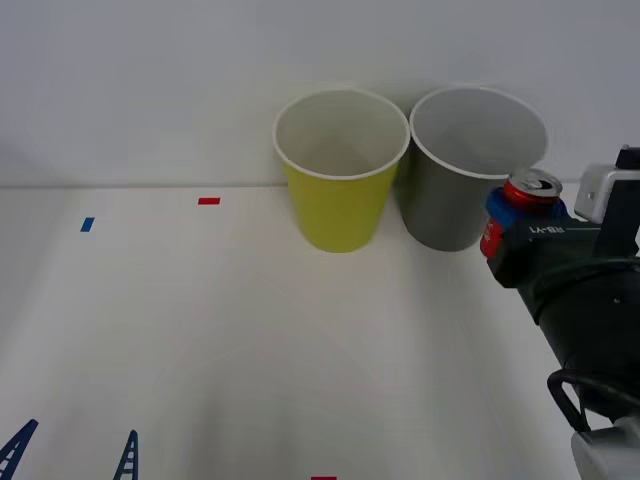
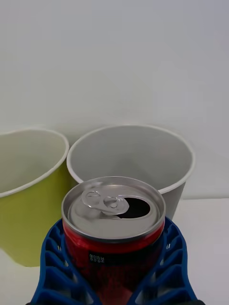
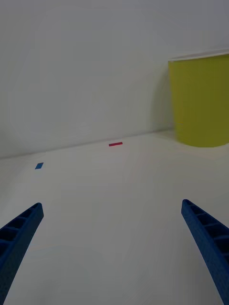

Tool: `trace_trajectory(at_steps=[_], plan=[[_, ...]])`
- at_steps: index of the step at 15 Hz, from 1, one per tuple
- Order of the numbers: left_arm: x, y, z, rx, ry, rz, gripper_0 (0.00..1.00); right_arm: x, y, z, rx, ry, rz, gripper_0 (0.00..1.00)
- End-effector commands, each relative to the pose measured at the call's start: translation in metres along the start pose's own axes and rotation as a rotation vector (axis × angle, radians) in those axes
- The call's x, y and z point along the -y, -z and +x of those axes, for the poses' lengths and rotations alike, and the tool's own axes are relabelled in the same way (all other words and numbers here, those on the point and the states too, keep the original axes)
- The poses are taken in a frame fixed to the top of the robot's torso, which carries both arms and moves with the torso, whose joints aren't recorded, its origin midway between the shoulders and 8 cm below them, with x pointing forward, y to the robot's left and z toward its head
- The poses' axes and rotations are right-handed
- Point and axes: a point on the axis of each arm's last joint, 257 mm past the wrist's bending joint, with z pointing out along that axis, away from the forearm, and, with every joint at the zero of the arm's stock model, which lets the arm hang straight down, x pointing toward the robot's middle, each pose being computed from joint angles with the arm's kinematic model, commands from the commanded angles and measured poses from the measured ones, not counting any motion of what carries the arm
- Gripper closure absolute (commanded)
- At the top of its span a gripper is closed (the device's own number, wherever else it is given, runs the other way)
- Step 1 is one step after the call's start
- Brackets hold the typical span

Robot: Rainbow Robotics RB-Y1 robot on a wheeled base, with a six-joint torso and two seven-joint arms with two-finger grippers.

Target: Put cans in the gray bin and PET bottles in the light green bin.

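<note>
A small red can (image 1: 522,205) with a silver top is held upright in my right gripper (image 1: 512,215), lifted just in front of the gray bin (image 1: 455,215) at its right side. The right wrist view has the can (image 2: 114,228) between blue ribbed fingers (image 2: 55,267), with the gray bin (image 2: 138,152) right behind it and the light green bin (image 2: 28,205) beside that. The light green bin (image 1: 340,205) stands to the left of the gray one, almost touching. My left gripper (image 1: 70,450) rests open low at the near left, its fingers (image 3: 19,233) spread over bare table.
A red tape mark (image 1: 208,201) and a blue tape mark (image 1: 87,224) lie on the white table (image 1: 200,330) at the far left. Another red mark (image 1: 322,477) sits at the near edge. A white wall rises behind the bins.
</note>
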Motion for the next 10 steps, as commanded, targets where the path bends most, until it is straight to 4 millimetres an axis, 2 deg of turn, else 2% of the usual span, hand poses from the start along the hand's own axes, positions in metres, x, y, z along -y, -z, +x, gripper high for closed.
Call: trace_trajectory(at_steps=[1, 10], plan=[[0.0, 0.0, 0.0, 0.0, 0.0, 0.0, 0.0, 0.0108, -0.0095, 0.0025, -0.076, -0.028, 0.02, 1.0], [0.0, 0.0, 0.0, 0.0, 0.0, 0.0, 0.0, 0.0134, -0.0129, 0.0108, -0.148, -0.033, 0.052, 1.0]])
